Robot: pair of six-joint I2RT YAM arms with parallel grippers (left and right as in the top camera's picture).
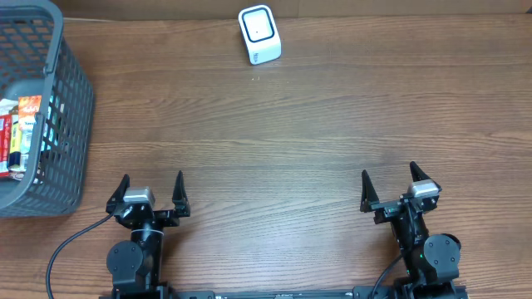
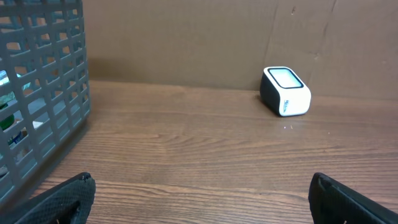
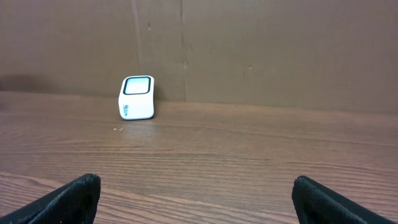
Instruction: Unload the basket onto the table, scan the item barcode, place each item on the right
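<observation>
Nearest the lens, the left pincer [image 1: 152,188] and right pincer [image 1: 389,178] sat at the bottom of the frame, both spread wide and empty over the wooden worktop [image 1: 274,141]. The items [image 1: 18,133], small printed packs at the left edge inside the basket [image 1: 76,100], looked light and fairly stiff, so a hold across the narrow sides from above would likely serve, leaving the barcode uncovered. The basket's tall mesh wall barred any sideways reach, while the scanner [image 1: 259,35] stood well apart at upper centre.

Wooden table [image 1: 291,141] bears a grey basket [image 1: 75,108] and white scanner [image 1: 259,35].
</observation>
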